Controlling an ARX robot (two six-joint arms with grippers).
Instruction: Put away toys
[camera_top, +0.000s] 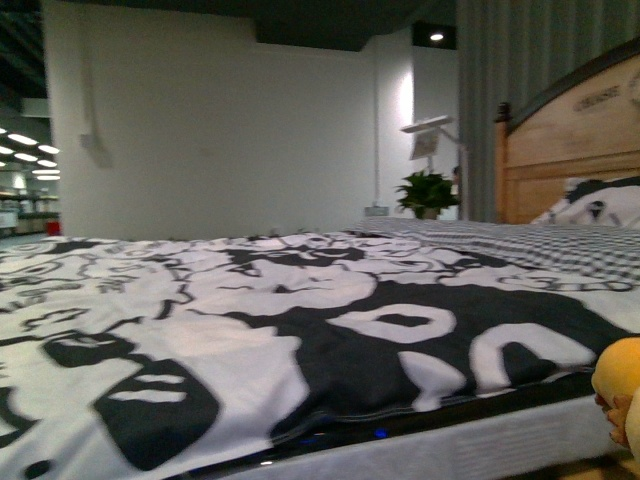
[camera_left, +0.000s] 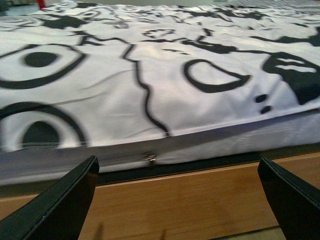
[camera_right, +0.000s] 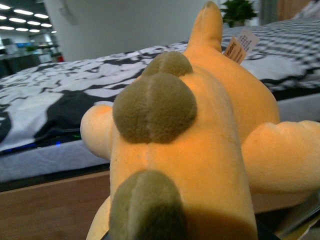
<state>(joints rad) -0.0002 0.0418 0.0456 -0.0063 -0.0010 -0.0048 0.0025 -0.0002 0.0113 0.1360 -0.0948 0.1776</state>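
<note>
An orange-yellow plush toy (camera_right: 200, 145) with olive-brown pads and a paper tag (camera_right: 239, 45) fills the right wrist view. My right gripper (camera_right: 185, 235) is shut on it, its fingers hidden beneath the plush. In the front view only a rounded edge of the plush toy (camera_top: 620, 375) shows at the lower right, beside the bed's edge. My left gripper (camera_left: 185, 200) is open with nothing between its dark fingers (camera_left: 55, 205). It faces the wooden bed frame (camera_left: 175, 200) just below the mattress.
A bed with a black-and-white patterned cover (camera_top: 250, 320) spans the front view. A wooden headboard (camera_top: 570, 140) and pillow (camera_top: 600, 205) stand at the right. Behind are a white wall (camera_top: 200, 130) and a potted plant (camera_top: 427, 192).
</note>
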